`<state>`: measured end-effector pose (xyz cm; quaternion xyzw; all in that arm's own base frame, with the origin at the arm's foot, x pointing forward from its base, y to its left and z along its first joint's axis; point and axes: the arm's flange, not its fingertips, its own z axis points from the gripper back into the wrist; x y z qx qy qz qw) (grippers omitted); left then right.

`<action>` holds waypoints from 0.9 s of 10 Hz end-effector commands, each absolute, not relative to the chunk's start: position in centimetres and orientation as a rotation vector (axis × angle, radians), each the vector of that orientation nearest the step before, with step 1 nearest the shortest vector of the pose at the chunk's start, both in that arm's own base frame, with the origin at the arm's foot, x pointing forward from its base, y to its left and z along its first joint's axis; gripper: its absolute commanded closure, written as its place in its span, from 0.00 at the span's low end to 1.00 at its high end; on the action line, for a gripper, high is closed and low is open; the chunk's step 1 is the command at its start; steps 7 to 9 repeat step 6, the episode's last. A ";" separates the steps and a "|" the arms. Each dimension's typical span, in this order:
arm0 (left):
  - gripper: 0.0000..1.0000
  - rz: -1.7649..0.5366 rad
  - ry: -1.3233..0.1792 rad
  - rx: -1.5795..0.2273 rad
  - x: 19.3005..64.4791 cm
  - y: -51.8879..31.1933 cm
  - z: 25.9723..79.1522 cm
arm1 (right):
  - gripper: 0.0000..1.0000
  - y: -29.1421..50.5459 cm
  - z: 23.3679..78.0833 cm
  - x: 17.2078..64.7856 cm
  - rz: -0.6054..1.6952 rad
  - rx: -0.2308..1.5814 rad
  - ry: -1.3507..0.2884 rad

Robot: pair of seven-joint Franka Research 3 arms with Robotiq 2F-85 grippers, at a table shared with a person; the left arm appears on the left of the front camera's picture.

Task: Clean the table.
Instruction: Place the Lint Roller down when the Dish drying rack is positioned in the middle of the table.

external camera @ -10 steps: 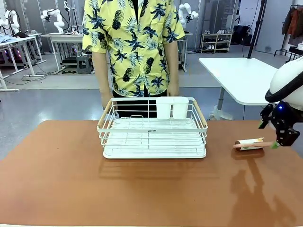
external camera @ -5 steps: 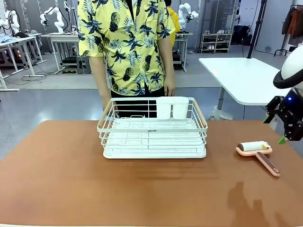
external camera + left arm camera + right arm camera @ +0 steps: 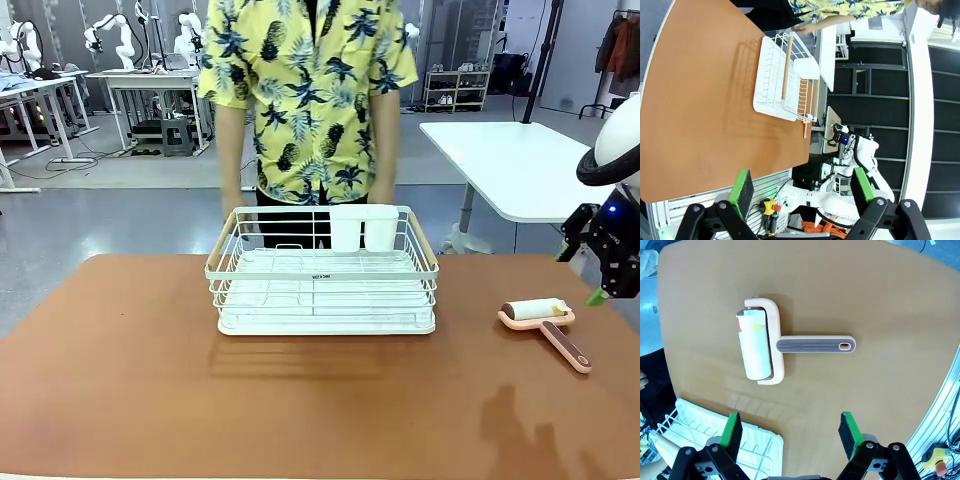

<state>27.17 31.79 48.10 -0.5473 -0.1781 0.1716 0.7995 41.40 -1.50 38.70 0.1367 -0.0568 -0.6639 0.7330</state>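
One lint roller point(image 3: 762, 345) flat beneath spread right-wrist jaws.

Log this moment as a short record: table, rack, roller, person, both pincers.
table: reddish-brown top, bearing the rack and the roller
rack: white wire rack at the far middle, two white cups in its back right corner
lint roller: lying flat on the table's right side, apart from the rack, handle pointing toward the robot's side
person: yellow patterned shirt, standing behind the rack
right pincer: open, above the table near the roller, holding nothing
left pincer: open, off the table's left end, holding nothing
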 end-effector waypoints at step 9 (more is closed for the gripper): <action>0.00 0.355 -0.399 -1.180 26.9 31.8 48.1 | 0.00 -1.5 38.9 41.4 -1.459 0.308 -0.131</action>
